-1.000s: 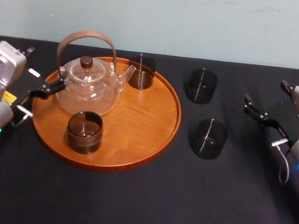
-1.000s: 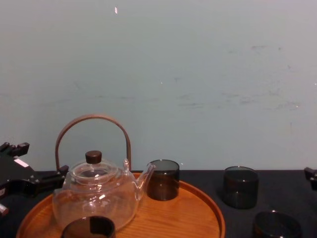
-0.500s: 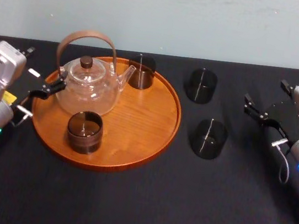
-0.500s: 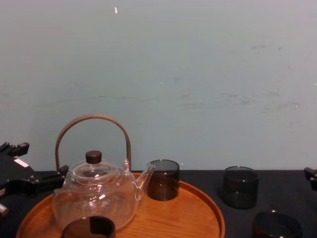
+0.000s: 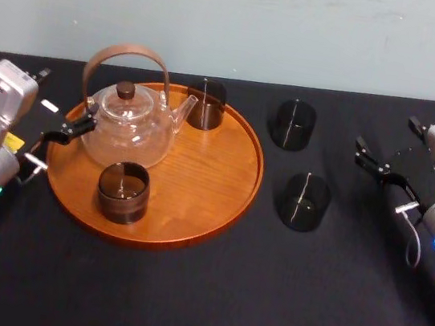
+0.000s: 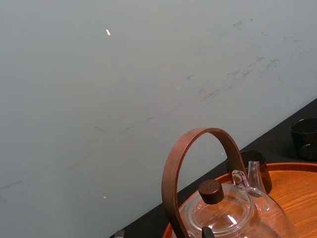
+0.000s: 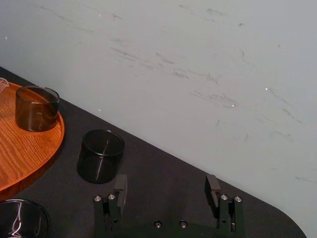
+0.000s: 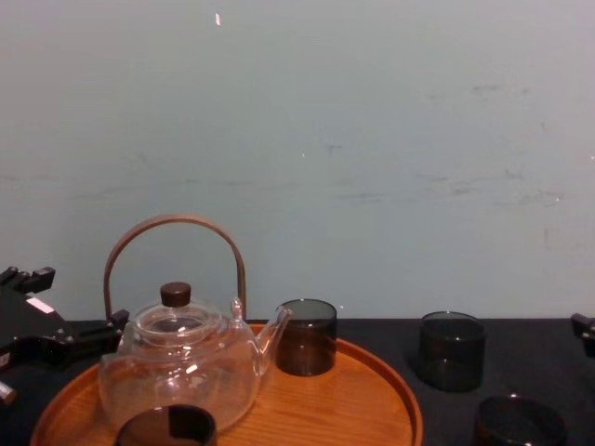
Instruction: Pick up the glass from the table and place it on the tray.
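Two dark smoked glasses stand on the black table (image 5: 263, 299) right of the tray: a near glass (image 5: 304, 201) (image 8: 519, 423) and a far glass (image 5: 292, 123) (image 7: 100, 155). The round wooden tray (image 5: 208, 170) holds a glass teapot (image 5: 130, 122) and two more dark glasses, one at its back rim (image 5: 205, 103) and one at its front (image 5: 123, 192). My right gripper (image 5: 387, 137) (image 7: 166, 186) hovers open to the right of the table glasses, touching neither. My left gripper (image 5: 59, 104) is open at the tray's left edge, next to the teapot.
A pale blue-grey wall (image 8: 372, 139) runs close behind the table's far edge. The teapot's tall brown handle (image 5: 127, 57) arches above the tray. Bare black table lies in front of the tray and between the near glass and the right arm.
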Controlling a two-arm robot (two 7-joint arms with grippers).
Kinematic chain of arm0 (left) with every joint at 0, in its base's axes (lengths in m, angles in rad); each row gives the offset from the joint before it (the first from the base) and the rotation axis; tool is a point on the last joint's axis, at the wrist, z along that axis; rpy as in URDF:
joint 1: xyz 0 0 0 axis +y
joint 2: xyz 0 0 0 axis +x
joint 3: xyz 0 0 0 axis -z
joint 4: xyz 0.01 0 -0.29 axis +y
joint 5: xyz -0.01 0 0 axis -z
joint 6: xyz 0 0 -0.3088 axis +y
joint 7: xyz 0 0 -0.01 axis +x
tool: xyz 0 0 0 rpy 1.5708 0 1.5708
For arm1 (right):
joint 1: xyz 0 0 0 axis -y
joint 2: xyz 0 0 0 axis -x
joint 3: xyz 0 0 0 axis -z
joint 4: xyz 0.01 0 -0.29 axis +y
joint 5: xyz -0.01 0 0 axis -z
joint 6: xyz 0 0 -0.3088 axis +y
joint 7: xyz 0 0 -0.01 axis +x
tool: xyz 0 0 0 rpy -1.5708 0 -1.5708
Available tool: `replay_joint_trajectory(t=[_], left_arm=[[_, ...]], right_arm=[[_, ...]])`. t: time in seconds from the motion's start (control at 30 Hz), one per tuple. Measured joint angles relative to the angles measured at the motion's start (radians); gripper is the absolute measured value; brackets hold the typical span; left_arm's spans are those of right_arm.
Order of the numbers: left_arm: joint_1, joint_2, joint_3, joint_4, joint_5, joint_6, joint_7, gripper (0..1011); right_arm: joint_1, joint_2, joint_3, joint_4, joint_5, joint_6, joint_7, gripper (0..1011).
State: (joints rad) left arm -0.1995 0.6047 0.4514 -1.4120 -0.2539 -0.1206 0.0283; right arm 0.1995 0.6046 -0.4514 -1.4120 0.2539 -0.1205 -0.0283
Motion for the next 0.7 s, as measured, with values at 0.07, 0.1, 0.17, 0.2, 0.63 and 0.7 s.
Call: replay_joint_trajectory(t=[0.07,0.1,0.17,0.2,0.63,0.7], left_arm=[[0.0,0.0,0.0,0.0,0.0,0.0,0.0,1009],[0.0,0.0,0.0,0.0,0.0,0.0,0.0,1009],[0.0,0.0,0.0,0.0,0.0,0.0,0.0,1009],[0.0,0.0,0.0,0.0,0.0,0.0,0.0,1010],[0.0,0.0,0.0,0.0,0.0,0.0,0.0,1010],[0.0,0.0,0.0,0.0,0.0,0.0,0.0,1010]], right_arm=[[0.0,0.0,0.0,0.0,0.0,0.0,0.0,1002],[0.0,0.0,0.0,0.0,0.0,0.0,0.0,1003],[0.0,0.0,0.0,0.0,0.0,0.0,0.0,1002],[0.0,0.0,0.0,0.0,0.0,0.0,0.0,1002],[0.0,0.0,0.0,0.0,0.0,0.0,0.0,1002],[0.0,0.0,0.0,0.0,0.0,0.0,0.0,1002]])
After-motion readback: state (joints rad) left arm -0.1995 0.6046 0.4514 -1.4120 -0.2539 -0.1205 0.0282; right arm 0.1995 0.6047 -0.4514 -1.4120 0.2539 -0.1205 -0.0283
